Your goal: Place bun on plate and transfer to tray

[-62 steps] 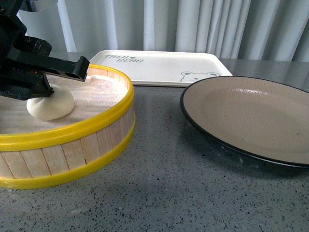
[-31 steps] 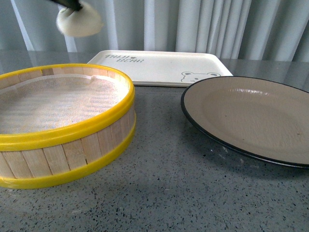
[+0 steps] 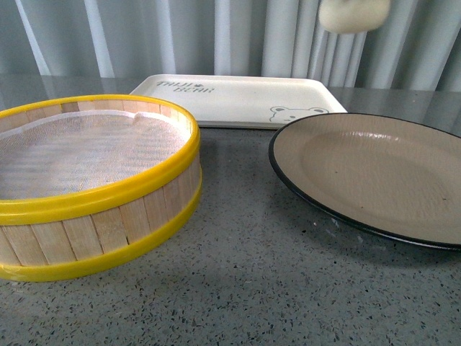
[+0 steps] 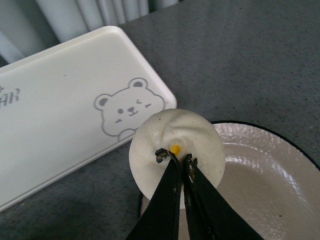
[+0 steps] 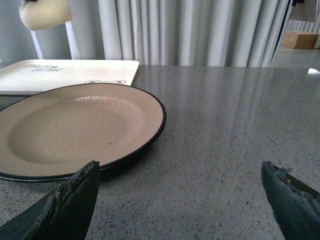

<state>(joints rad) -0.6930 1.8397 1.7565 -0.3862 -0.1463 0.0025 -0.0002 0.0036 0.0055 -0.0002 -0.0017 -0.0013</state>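
Observation:
The cream-white bun [image 3: 353, 13] hangs high in the air at the top of the front view, above the far edge of the plate [image 3: 374, 173]. My left gripper [image 4: 176, 156] is shut on the bun [image 4: 195, 137], pinching its pleated top by the yellow dot, over the plate's rim [image 4: 280, 137] and beside the tray's bear corner [image 4: 127, 107]. The tray [image 3: 238, 97] lies behind the plate. My right gripper [image 5: 182, 185] is open and low over the table beside the plate [image 5: 75, 125]; the bun [image 5: 45, 14] shows far off there.
A yellow-rimmed wooden steamer basket [image 3: 94, 194] with a white cloth liner stands at the left on the grey speckled table [image 3: 274, 288]. Pale curtains [image 3: 216, 36] hang behind the table. A cardboard box [image 5: 301, 39] sits far off.
The bun has been lifted out of the steamer basket and carried right, from above the basket to above the plate's far edge. The basket now holds only its cloth.

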